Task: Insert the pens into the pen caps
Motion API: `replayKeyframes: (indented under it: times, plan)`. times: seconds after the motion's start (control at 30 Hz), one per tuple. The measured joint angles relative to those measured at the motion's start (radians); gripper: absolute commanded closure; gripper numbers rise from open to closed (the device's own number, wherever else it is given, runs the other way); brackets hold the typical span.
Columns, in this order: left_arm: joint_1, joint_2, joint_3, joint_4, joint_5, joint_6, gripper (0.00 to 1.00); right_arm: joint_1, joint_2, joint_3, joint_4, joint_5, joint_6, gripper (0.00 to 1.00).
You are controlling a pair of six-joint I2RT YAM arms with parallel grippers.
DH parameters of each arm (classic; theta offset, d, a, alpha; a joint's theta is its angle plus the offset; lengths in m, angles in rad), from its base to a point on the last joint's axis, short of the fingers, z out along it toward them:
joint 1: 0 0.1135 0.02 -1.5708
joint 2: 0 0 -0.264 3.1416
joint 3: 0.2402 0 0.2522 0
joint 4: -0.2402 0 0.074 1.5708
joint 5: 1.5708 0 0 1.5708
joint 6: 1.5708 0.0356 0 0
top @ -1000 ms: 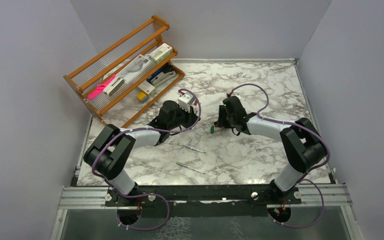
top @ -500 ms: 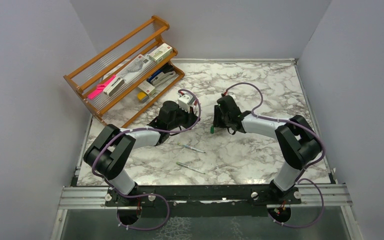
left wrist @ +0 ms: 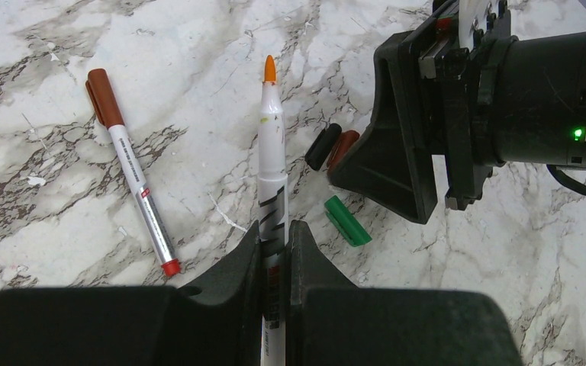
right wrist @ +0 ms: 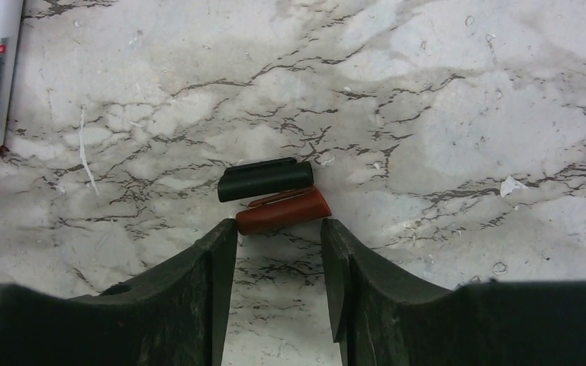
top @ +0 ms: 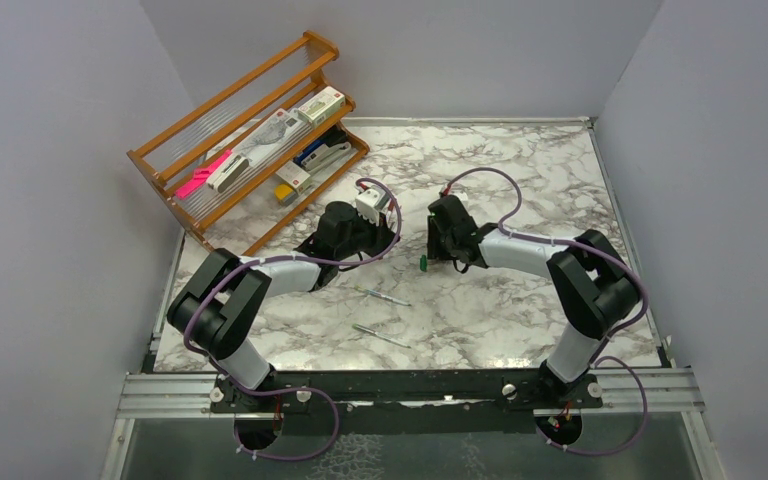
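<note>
My left gripper (left wrist: 275,229) (top: 374,227) is shut on a white pen (left wrist: 272,152) whose orange tip (left wrist: 269,69) points ahead, above the table. A green cap (left wrist: 347,221) (top: 424,263), a red-brown cap (left wrist: 343,147) and a black cap (left wrist: 323,146) lie just ahead of it. My right gripper (right wrist: 278,236) (top: 439,240) is open and low. Its fingertips (right wrist: 227,232) flank the near edge of the red-brown cap (right wrist: 282,211), which lies against the black cap (right wrist: 265,180). A white pen (left wrist: 133,183) wearing a brown cap lies to the left.
Two more thin pens (top: 385,296) (top: 381,336) lie on the marble table (top: 520,160) in front of the arms. A wooden rack (top: 250,140) holding stationery and a pink marker (top: 202,176) stands at the back left. Grey walls close in three sides.
My right gripper has moved a little left and down towards the caps. The left arm has stayed still with the pen.
</note>
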Motion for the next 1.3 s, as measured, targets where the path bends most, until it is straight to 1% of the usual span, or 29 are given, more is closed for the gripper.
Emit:
replayKeyframes:
  times: [0.13,0.4,0.67,0.83,1.03,1.17,1.3]
  plan:
    - [0.000,0.000,-0.002,0.000,0.000,0.000,1.00,0.000,0.000,0.002,-0.013,0.021,0.000,0.59]
    - [0.001,0.000,-0.005,0.000,0.000,0.000,1.00,0.001,-0.005,0.001,-0.047,0.074,0.001,0.59]
    - [0.001,0.000,-0.005,0.000,0.002,-0.001,1.00,0.001,-0.022,-0.003,-0.061,0.074,0.050,0.45]
    - [0.001,-0.002,-0.011,0.001,0.001,-0.004,1.00,0.001,-0.021,-0.001,-0.061,0.077,0.099,0.43]
    - [0.002,-0.005,-0.018,0.001,0.001,-0.003,1.00,0.001,0.022,0.048,-0.087,0.122,0.138,0.54]
    - [0.003,-0.005,-0.018,0.001,0.001,-0.004,1.00,0.001,0.049,0.083,-0.124,0.158,0.157,0.60]
    - [0.003,-0.005,-0.018,0.001,0.001,-0.004,1.00,0.001,0.058,0.101,-0.158,0.177,0.165,0.68]
